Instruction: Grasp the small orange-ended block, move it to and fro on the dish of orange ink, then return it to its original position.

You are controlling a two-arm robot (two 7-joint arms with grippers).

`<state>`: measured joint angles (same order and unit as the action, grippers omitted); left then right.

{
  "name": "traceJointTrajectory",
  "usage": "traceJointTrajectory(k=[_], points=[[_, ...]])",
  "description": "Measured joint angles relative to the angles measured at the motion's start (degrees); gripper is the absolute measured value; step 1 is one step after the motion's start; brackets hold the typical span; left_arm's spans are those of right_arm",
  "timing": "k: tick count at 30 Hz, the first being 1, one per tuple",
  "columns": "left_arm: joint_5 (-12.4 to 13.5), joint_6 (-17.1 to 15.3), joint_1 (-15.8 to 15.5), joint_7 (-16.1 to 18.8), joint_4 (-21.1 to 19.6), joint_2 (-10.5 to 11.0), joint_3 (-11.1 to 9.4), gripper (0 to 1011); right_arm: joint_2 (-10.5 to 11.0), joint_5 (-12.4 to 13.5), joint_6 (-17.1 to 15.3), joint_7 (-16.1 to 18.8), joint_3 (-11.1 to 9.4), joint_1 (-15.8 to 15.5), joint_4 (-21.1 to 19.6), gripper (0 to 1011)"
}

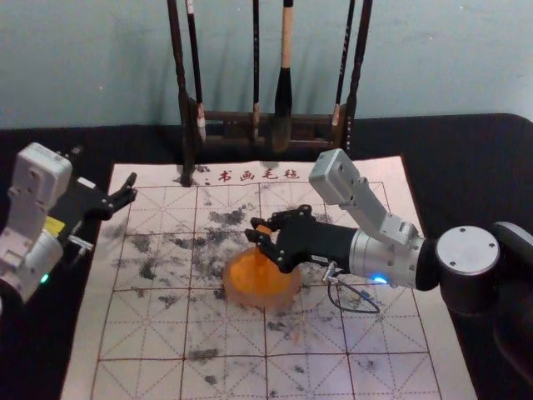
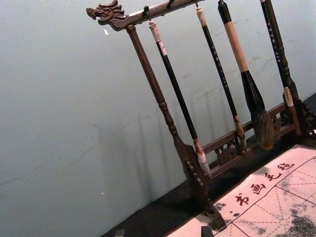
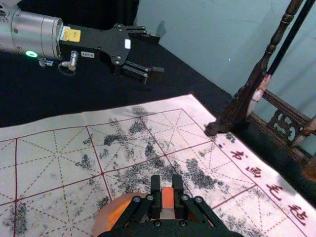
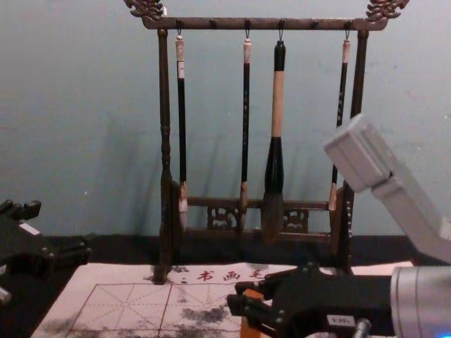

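Note:
In the head view, my right gripper [image 1: 255, 233] is over the dish of orange ink [image 1: 260, 292], shut on the orange-ended block [image 1: 264, 230]. The right wrist view has the block [image 3: 168, 197] held between the two fingertips of my right gripper [image 3: 167, 190], with the dish [image 3: 102, 220] partly hidden below. Orange also shows on the block [image 4: 251, 294] at my right gripper [image 4: 241, 304] in the chest view. Whether its lower end touches the ink, I cannot tell. My left gripper [image 1: 125, 190] stays parked and open at the mat's left edge.
A white gridded mat [image 1: 166, 333] with black ink smudges lies on the black table [image 1: 450, 158]. Behind it stands a dark wooden rack [image 4: 165, 141] with several hanging brushes, among them a large one [image 4: 275, 155]. A wall rises behind the rack.

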<state>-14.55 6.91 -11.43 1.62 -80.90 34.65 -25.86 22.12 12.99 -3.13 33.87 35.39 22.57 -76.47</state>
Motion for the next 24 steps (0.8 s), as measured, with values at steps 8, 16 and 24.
traceJointTrajectory(k=[8, 16, 24], points=[[0.0, 0.0, 0.0, 0.0, 0.0, 0.0, 0.0, 1001, 0.7, 0.0, 0.0, -0.2, -0.5, -0.6, -0.8, 142], [0.0, 0.0, 0.0, 0.0, 0.0, 0.0, 0.0, 1001, 1.6, 0.1, -0.1, -0.1, -0.9, -1.4, -1.7, 142], [0.0, 0.0, 0.0, 0.0, 0.0, 0.0, 0.0, 1001, 2.3, 0.2, -0.3, 0.0, -1.2, -2.3, -2.6, 142]])
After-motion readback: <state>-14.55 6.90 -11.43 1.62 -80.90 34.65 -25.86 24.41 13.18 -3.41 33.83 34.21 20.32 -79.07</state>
